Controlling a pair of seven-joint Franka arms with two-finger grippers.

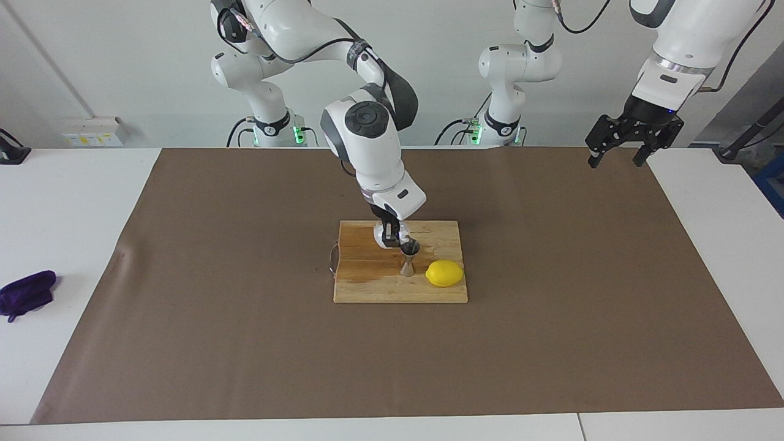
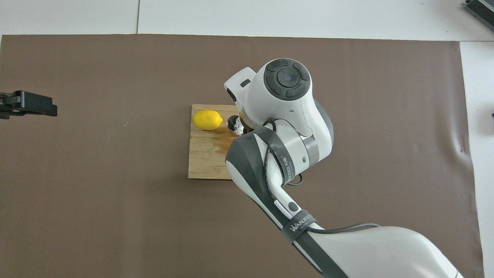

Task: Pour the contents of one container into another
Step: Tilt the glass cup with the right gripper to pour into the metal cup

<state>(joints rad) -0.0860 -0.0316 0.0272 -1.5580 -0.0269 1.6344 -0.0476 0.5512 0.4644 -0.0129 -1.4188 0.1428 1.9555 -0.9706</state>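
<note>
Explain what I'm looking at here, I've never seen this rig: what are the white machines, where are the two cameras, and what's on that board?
Two white robot arms work at a table. One camera faces them; the other looks down from above their end. The right gripper is shut on a small glass cup, tipped at the mouth of a steel jigger. The jigger stands on a wooden cutting board beside a lemon. The left gripper waits open in the air over its end of the brown mat. A purple cloth lies at the right arm's end.

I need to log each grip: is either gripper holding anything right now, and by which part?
The right gripper holds the glass cup by its sides, tilted over the jigger. The left gripper is open and holds nothing.
</note>
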